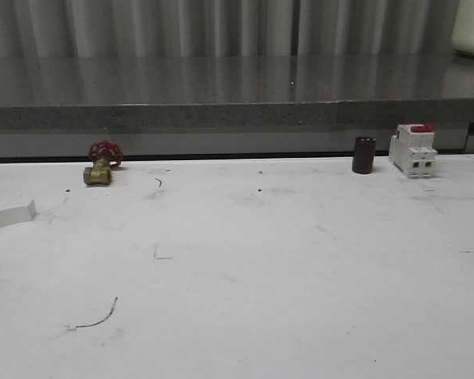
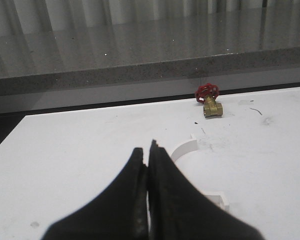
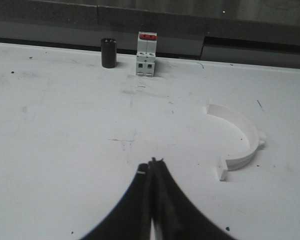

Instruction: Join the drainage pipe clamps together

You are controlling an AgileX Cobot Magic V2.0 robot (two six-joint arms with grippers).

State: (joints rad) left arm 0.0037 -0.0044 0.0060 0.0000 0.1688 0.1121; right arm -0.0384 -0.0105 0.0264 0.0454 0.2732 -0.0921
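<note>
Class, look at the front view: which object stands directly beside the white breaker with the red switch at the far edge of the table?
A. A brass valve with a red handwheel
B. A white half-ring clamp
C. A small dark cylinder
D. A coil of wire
C. The dark cylinder stands upright just left of the breaker, while the valve sits far off toward the table's left side.

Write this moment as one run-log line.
left fingers: shut, empty | right fingers: shut, empty | clamp halves: apart, unjoined
</note>
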